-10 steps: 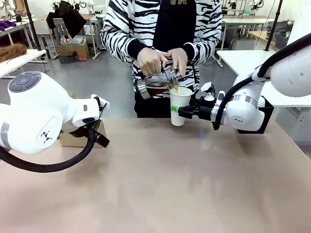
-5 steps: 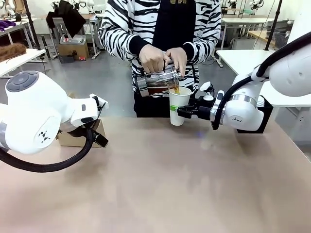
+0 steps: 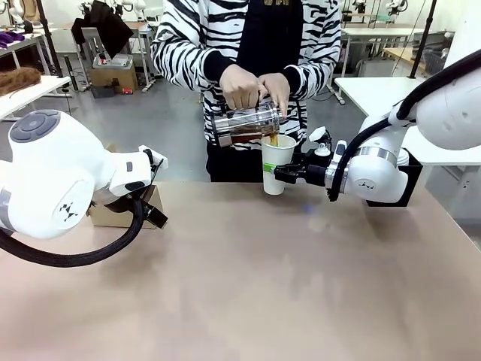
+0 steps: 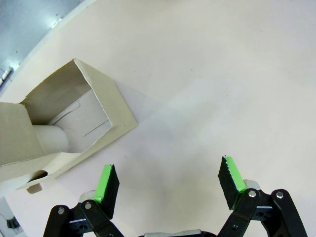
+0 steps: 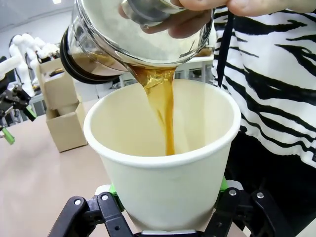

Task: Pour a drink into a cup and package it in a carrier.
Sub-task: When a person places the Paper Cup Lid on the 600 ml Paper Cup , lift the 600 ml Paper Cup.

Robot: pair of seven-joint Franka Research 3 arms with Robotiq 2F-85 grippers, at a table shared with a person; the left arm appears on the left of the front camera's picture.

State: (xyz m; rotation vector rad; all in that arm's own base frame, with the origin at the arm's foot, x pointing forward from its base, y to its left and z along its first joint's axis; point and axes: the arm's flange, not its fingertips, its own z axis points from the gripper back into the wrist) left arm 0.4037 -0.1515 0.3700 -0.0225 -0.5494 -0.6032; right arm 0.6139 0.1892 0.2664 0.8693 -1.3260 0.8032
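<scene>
The place is a robotics lab or workshop, an open working room and not a home. 2 white robot arms, the left arm (image 3: 60, 180) and the right arm (image 3: 376, 169), reach over a plain tan table (image 3: 248, 286), and a thick black cable (image 3: 75, 257) loops from the left one. Beyond lies a bare grey floor (image 3: 165, 128) with white work tables (image 3: 376, 94) set well apart, a cardboard box (image 3: 114, 75) standing on the floor, and black stand poles (image 3: 423, 30). A brown furry piece (image 3: 19, 79) lies on a side table (image 3: 37, 94).
</scene>
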